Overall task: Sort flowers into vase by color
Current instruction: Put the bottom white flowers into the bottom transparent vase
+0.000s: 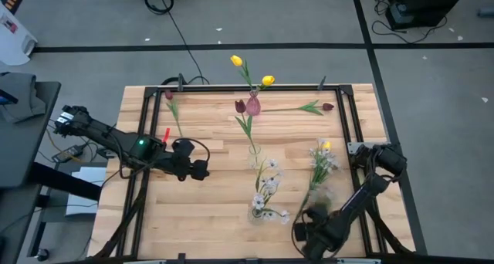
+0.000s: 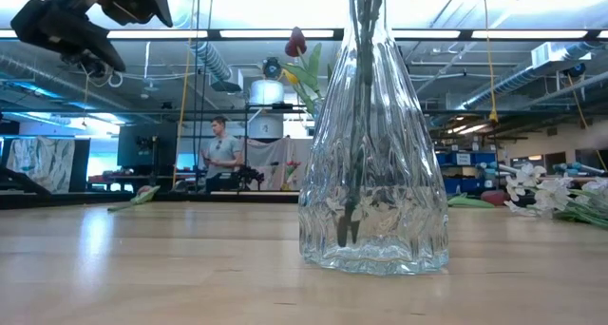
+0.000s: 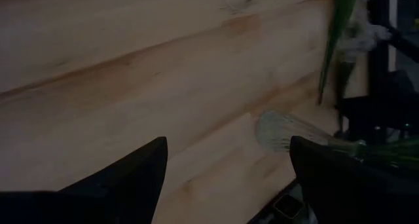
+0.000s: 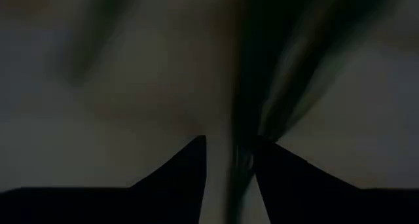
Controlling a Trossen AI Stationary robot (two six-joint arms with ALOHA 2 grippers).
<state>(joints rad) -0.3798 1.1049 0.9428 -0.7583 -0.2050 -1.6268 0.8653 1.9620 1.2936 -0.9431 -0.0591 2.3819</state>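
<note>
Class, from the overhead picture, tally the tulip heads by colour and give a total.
Yellow tulips: 3
Dark red tulips: 3
Total: 6

This is a robotics lab or workshop in a big open industrial hall. Across the butcher-block worktop (image 2: 142,268), the low view shows exposed ducts (image 2: 204,59) and strip lights (image 2: 256,33) overhead, with a person (image 2: 220,154) standing among benches at centre left. From above, a grey floor (image 1: 309,17) marked with black tape lines (image 1: 231,46) and trailing cables (image 1: 181,40) surrounds the worktop.
</note>
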